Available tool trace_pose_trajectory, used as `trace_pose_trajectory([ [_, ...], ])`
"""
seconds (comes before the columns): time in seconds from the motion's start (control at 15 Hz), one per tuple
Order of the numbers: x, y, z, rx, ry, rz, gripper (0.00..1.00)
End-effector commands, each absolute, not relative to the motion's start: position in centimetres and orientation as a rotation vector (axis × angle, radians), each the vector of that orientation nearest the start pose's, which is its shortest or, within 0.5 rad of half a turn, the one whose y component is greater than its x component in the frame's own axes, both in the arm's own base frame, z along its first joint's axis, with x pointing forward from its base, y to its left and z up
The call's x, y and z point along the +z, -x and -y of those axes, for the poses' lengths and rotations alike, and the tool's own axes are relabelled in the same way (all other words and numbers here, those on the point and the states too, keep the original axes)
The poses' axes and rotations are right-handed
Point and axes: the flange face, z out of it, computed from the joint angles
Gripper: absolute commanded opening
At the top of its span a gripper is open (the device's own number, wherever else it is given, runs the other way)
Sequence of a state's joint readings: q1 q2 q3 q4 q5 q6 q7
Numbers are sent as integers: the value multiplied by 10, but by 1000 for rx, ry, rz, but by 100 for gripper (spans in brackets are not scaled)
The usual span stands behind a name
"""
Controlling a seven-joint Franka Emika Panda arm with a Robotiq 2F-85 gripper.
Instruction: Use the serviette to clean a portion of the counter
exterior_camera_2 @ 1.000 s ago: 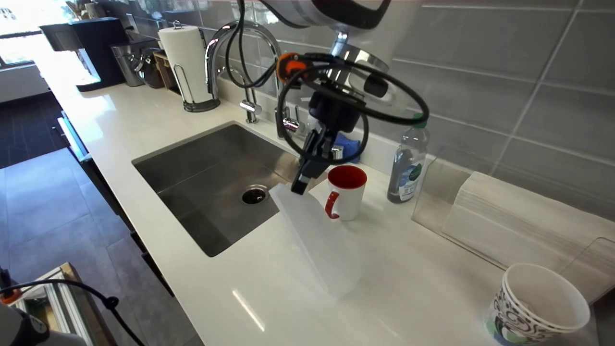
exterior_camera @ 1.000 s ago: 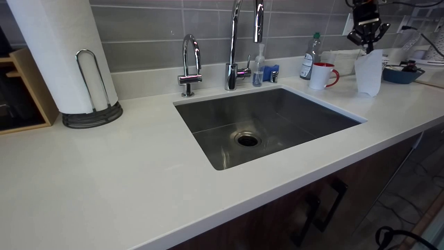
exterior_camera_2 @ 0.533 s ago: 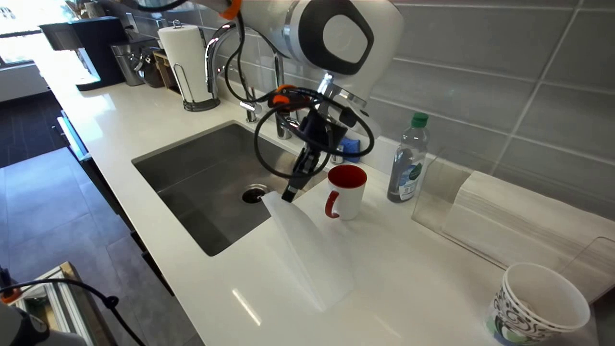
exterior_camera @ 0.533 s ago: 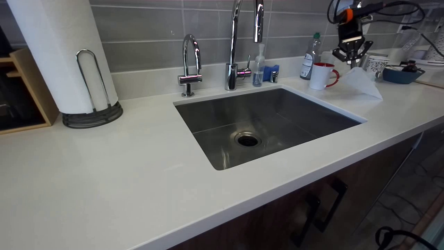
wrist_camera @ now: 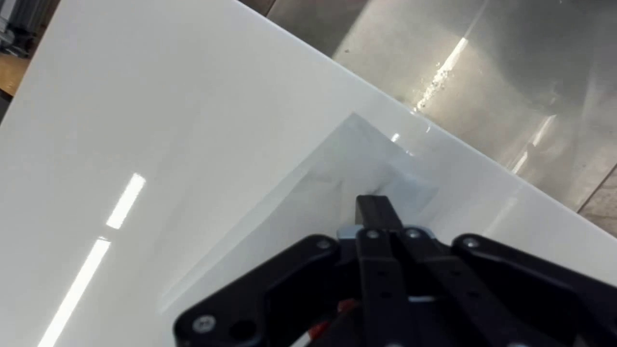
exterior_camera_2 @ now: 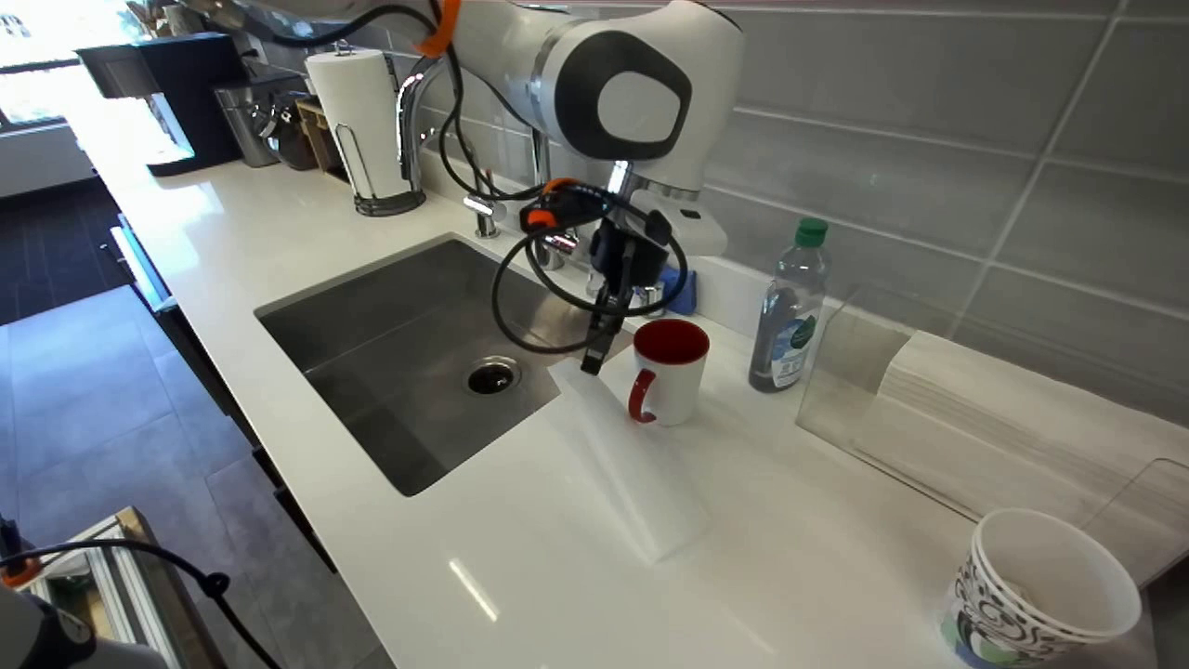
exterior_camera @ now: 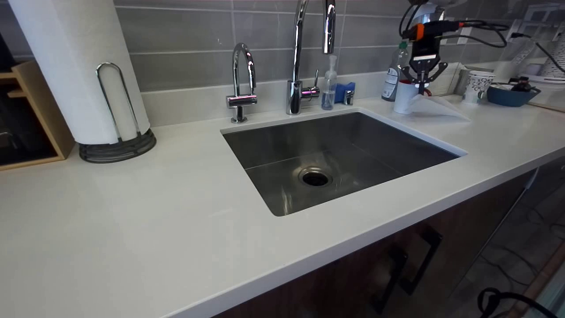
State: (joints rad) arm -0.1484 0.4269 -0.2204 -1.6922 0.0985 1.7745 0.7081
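Observation:
The serviette is a thin white sheet; it shows in both exterior views [exterior_camera: 437, 107] [exterior_camera_2: 632, 474] and in the wrist view [wrist_camera: 294, 212]. My gripper [exterior_camera: 421, 88] is shut on its upper end, close to the mug and the sink's edge. The gripper also shows in an exterior view [exterior_camera_2: 592, 364] and the wrist view [wrist_camera: 378, 207]. The serviette slopes down from the fingertips, and its far end appears to rest on the off-white counter [exterior_camera: 154, 212] [exterior_camera_2: 446, 557] [wrist_camera: 159, 120]. The pinched part is hidden behind the fingers in the wrist view.
A white and red mug [exterior_camera_2: 678, 390] stands right beside the gripper. The steel sink [exterior_camera: 282, 194] is sunk into the counter. A soap bottle [exterior_camera_2: 790, 316], napkin holder [exterior_camera_2: 985, 437] and paper cups [exterior_camera_2: 1012, 595] stand along the wall side. Taps [exterior_camera: 293, 95] rise behind the sink.
My gripper has come down and moved toward the mug and sink side, with the serviette in it. The serviette hung steeply before and now slants along the counter.

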Motion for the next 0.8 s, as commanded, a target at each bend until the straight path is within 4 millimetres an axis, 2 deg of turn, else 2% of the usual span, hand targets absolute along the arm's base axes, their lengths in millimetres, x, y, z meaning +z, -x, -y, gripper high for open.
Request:
trace_pose_trajectory([
  [0.0,321,-590,191,451,2642,-1700,0],
  [0.07,319,-591,187,447,2646,-1692,0],
  [0.13,317,-590,182,479,2659,-1662,25],
  [0.2,315,-588,178,490,2673,-1637,26],
  [0.53,324,-585,165,468,2741,-1559,59],
  [0.73,340,-567,163,628,2871,-1320,80],
])
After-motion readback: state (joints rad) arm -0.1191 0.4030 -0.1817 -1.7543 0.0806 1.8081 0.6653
